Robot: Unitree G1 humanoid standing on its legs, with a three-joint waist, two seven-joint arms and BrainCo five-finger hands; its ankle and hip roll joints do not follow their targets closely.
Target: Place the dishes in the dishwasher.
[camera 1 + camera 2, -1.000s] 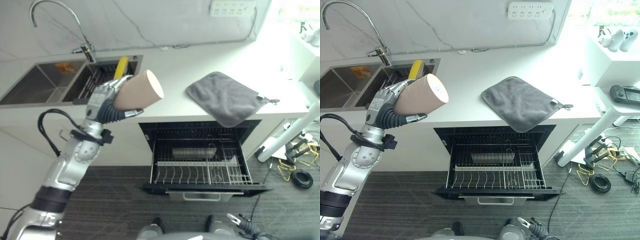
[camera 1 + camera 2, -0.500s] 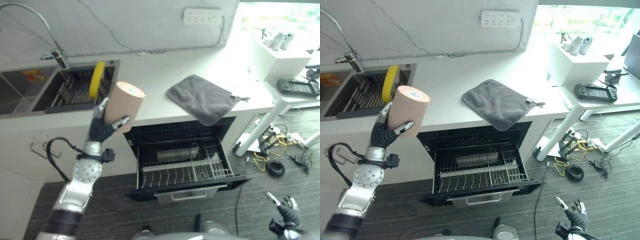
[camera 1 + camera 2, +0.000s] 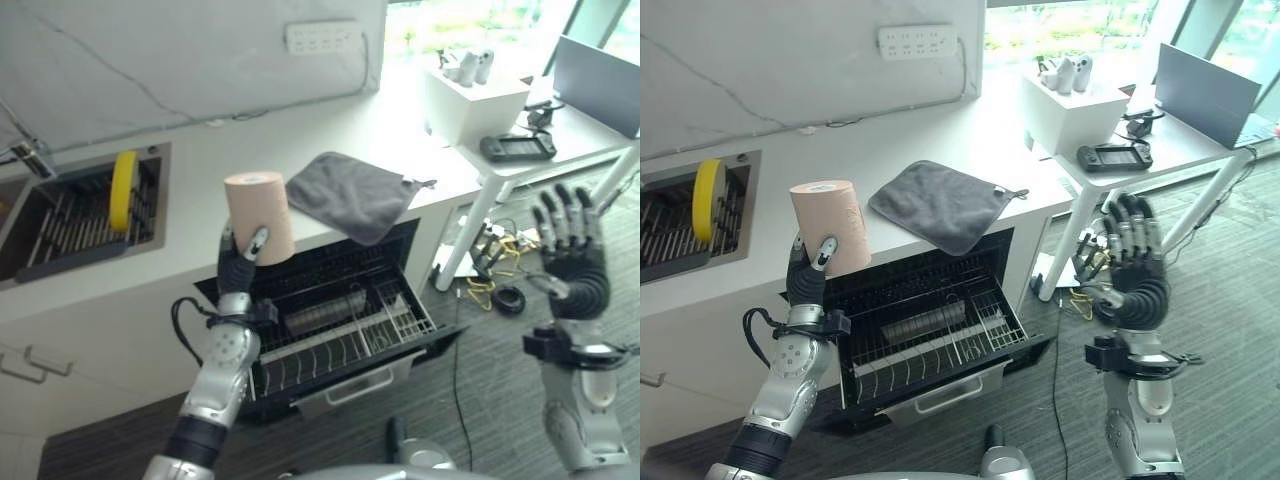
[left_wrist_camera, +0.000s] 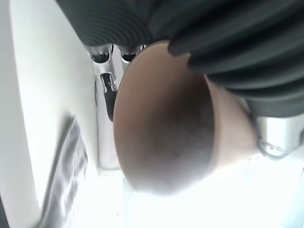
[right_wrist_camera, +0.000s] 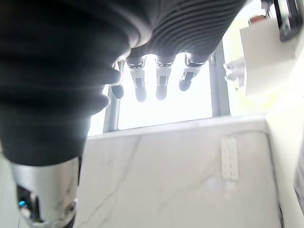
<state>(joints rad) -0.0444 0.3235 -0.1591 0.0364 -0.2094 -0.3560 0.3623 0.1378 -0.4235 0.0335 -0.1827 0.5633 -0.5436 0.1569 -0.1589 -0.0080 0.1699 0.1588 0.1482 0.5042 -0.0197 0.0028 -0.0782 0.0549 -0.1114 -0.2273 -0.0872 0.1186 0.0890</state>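
Left eye view: the tall beige ceramic cup (image 3: 259,215) stands bottom-up in the left hand (image 3: 238,268), fingers curled round its lower part, above the open black dishwasher drawer (image 3: 335,325). Compared with a second ago, the cup is vertical and the right hand (image 3: 570,248) is raised, fingers spread. The cup's mouth is hidden.

Daylight from the window, glare on the white surface (image 3: 330,140).
Both wrist views are washed out by backlight; the tan cylindrical cup (image 4: 166,128) is seen blurred at close range.
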